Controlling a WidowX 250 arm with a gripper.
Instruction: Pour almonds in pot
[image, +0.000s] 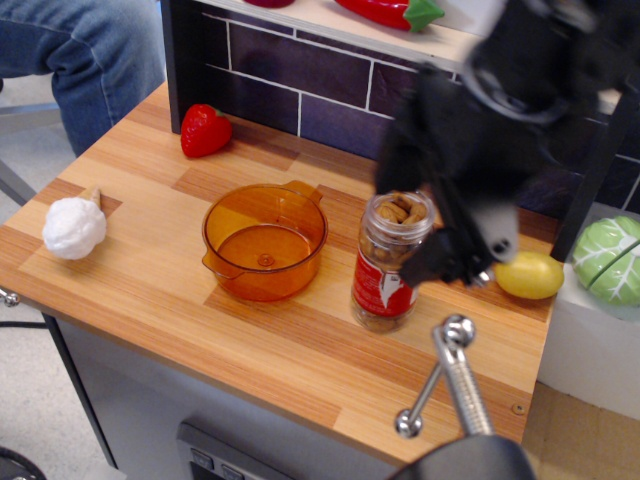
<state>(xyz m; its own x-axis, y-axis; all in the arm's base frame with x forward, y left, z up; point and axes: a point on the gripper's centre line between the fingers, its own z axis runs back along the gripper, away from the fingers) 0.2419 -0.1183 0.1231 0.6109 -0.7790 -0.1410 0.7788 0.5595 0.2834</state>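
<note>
The almonds fill the top of a clear, lidless jar with a red-and-white label, standing upright on the wooden counter. The orange translucent pot sits just left of the jar and is empty. My black gripper is motion-blurred, right beside and slightly above the jar's right side. Its fingers are spread apart and hold nothing. One finger hangs by the jar's right shoulder, the other is near the jar's mouth behind it.
A red strawberry lies at the back left and a white toy at the left edge. A yellow lemon and green cabbage are on the right. A metal lever sticks up in front. A person's leg is far left.
</note>
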